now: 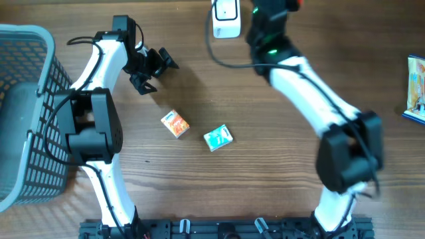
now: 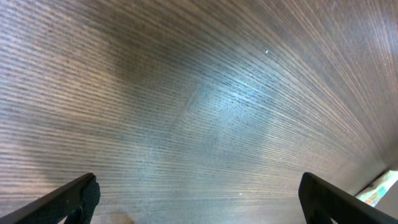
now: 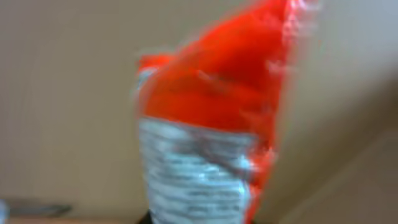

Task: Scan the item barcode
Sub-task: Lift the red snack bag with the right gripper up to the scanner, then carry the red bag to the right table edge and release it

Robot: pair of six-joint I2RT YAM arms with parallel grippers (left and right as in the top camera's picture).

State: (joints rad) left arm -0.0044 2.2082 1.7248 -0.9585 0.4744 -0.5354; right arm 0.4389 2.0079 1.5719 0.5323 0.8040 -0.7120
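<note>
Overhead, right gripper sits at the far edge of the table, partly cut off by the frame, just beside the white scanner. It is clenched on a red packet; the right wrist view shows the packet filling the frame, upright, with a white printed panel on its lower half. The view is blurred, the print is unreadable, and I cannot tell whether a barcode faces the scanner. A sliver of red shows at the top edge overhead, right of the gripper. Left gripper is released, jaws spread wide, holding nothing, low over bare wood toward the far left; its wrist view shows only wood grain between the two fingertips. Orange box and teal box lie near each other mid-table, apart, both clear of the arms. Grey basket stands at the left edge. A colourful pouch lies at the right edge, partly out of frame.
</note>
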